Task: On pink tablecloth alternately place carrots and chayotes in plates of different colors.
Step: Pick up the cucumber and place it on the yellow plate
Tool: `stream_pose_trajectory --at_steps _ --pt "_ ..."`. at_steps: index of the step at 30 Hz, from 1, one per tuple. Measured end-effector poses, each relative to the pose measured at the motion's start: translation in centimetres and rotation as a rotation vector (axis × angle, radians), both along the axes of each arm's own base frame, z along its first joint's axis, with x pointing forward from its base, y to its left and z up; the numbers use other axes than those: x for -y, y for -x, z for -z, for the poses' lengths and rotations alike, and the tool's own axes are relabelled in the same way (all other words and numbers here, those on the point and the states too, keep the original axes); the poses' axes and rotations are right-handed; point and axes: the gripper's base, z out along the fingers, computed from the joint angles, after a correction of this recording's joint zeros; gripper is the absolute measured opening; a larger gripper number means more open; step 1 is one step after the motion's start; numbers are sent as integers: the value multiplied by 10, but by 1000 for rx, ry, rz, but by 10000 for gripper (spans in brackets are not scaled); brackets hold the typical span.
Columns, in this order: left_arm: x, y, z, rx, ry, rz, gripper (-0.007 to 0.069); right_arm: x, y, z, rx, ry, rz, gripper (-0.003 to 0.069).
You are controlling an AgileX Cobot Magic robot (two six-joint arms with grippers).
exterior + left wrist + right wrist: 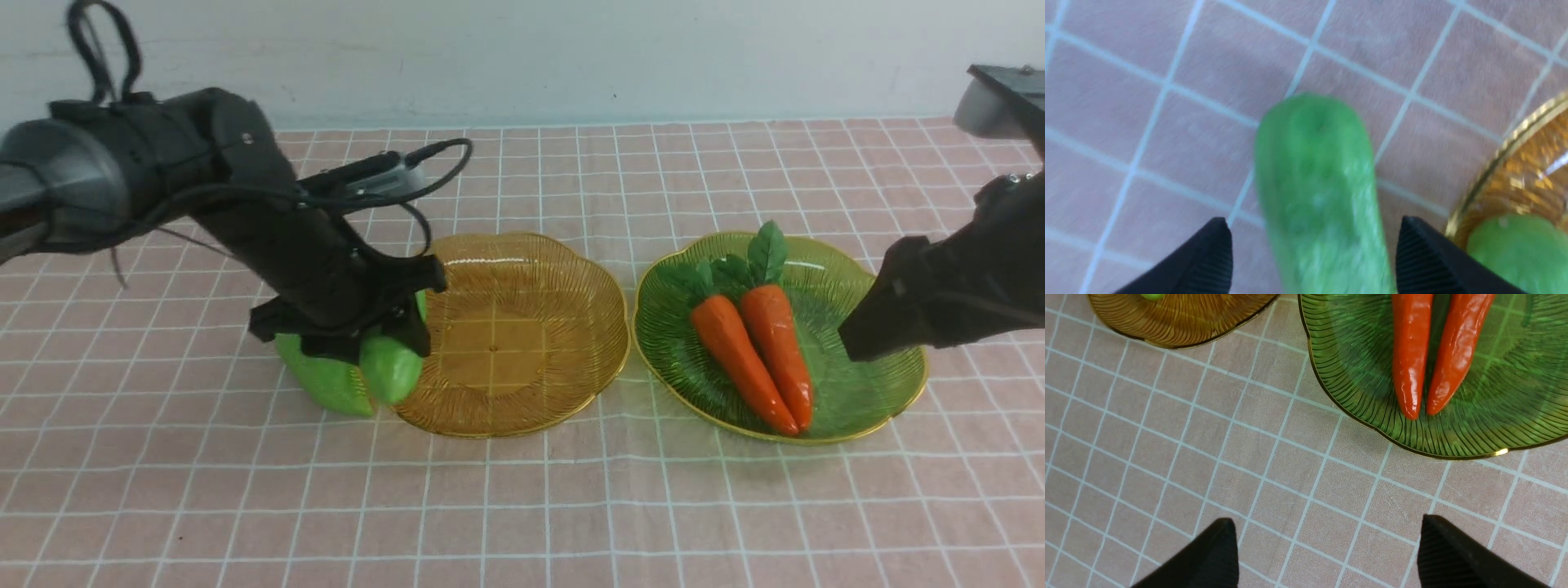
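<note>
Two orange carrots (739, 351) (780, 343) lie side by side in the green plate (882, 392). The amber plate (571, 286) is bare across its middle. One green chayote (390, 367) rests at that plate's left rim, and a second chayote (326, 380) lies beside it on the pink tablecloth (522, 506). My left gripper (359, 343) is low over them. In the left wrist view it (1312, 220) is open around the blurred chayote (1314, 171), with a gap on each side. My right gripper (1326, 518) is open and empty beside the green plate (1355, 375).
A pale wall runs behind the cloth's far edge. The right arm (955, 302) hangs over the green plate's right rim. The left arm's cable (445, 163) loops above the amber plate's far left edge.
</note>
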Motion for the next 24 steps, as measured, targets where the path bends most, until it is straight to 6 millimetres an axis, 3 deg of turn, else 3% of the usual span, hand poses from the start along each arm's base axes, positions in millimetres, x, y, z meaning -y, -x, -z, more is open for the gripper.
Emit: stream_pose_trajectory --at_steps 5,9,11,15,19,21,24 --pt "2 -3 33 -86 -17 8 427 0 0 0 0 0 0 535" --pt "0 0 34 -127 -51 29 362 0 0 0 0 -1 0 535" --pt "-2 -1 27 -140 -75 51 330 0 0 0 0 -2 0 535" --pt "6 -10 -20 -17 -52 129 314 0 0 0 -1 -3 1 535" --pt "49 -12 -64 146 79 238 314 -2 0 -1 -5 -29 3 535" --pt "77 -12 -68 214 134 304 314 -3 0 -1 -7 -39 3 535" --pt "109 -12 -56 247 171 377 314 -3 0 -1 -7 -39 3 535"
